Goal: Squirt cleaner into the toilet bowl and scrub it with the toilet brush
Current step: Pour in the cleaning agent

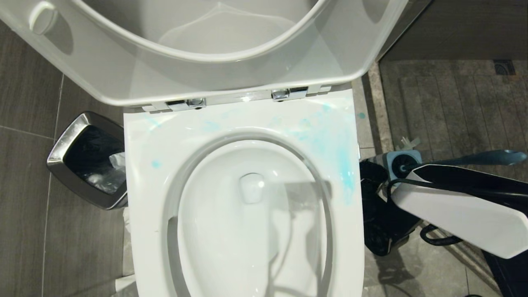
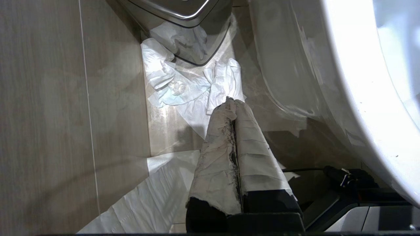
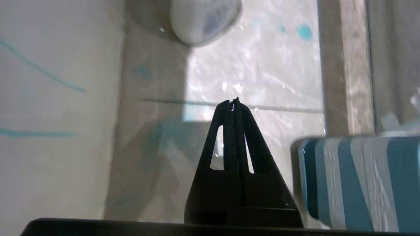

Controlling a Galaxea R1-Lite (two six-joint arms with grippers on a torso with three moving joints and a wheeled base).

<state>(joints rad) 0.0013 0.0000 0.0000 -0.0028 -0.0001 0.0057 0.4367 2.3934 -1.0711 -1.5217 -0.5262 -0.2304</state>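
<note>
While the right gripper (image 3: 233, 102) hangs pinched shut with nothing in it, low by the floor next to the striped brush holder (image 3: 357, 183), the left gripper (image 2: 233, 102) is closed and empty too. Toilet bowl (image 1: 247, 222) sits dead centre with blue smears on its rim; toilet brush (image 1: 482, 158) is at its right, waste bin (image 1: 70, 142) at its left.

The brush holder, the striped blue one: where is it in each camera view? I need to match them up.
Head view: the brush holder is on the floor right of the toilet, partly behind the right arm.
Left wrist view: not in it.
Right wrist view: at the picture's lower right, beside the shut right gripper.
Shared landmark: the teal drop on the floor tile.
</note>
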